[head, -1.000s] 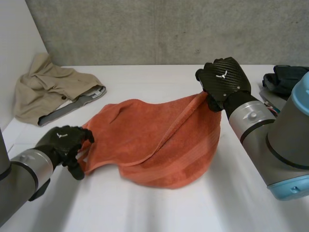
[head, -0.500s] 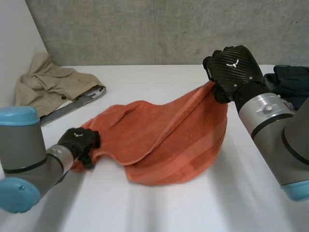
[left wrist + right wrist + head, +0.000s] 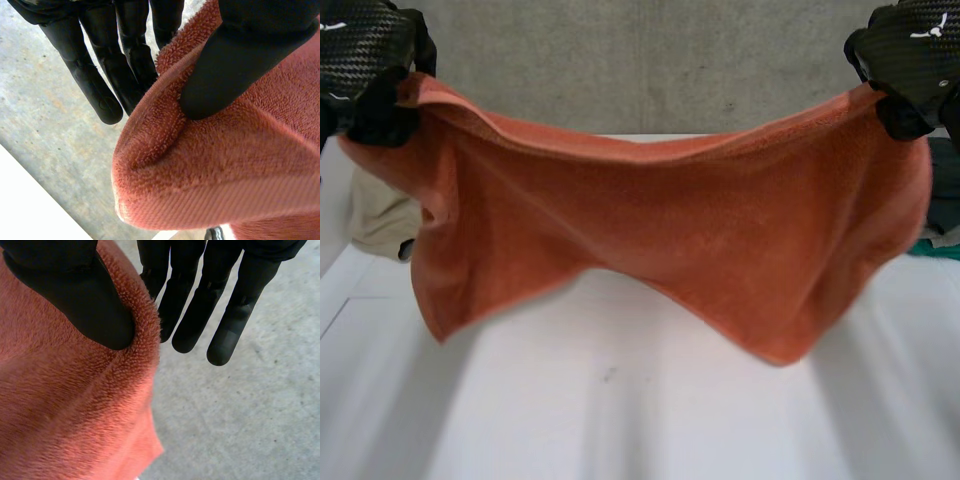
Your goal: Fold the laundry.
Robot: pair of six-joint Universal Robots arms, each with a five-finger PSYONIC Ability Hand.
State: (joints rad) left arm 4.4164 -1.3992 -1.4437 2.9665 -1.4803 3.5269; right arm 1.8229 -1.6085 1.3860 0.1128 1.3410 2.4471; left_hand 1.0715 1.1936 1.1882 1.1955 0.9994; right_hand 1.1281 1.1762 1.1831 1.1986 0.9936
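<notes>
Both hands are up high with cloth strung between them. The left hand (image 3: 365, 60) has one top corner of the orange towel (image 3: 660, 230). From its wrist I see the thumb pressing the terry corner against straight fingers (image 3: 120, 55), a firm pinch. The right hand (image 3: 910, 55) holds the other top corner the same way, thumb on the pile and fingers (image 3: 197, 305) straight behind the edge. The towel hangs spread in the air, its top edge sagging in the middle. Its lower edge is wavy and dips lowest toward the right hand's side; whether that low point touches the worktop (image 3: 620, 420) I cannot tell. Below it the worktop is white and smooth, with a broad bare stretch toward the near edge. Behind stands a grey concrete wall (image 3: 640, 60). At the left side of the worktop a beige garment (image 3: 375, 225) peeks out from behind the towel. At the right side dark clothes (image 3: 948, 185) lie heaped, a bit of teal among them, just past the towel's hanging edge.
</notes>
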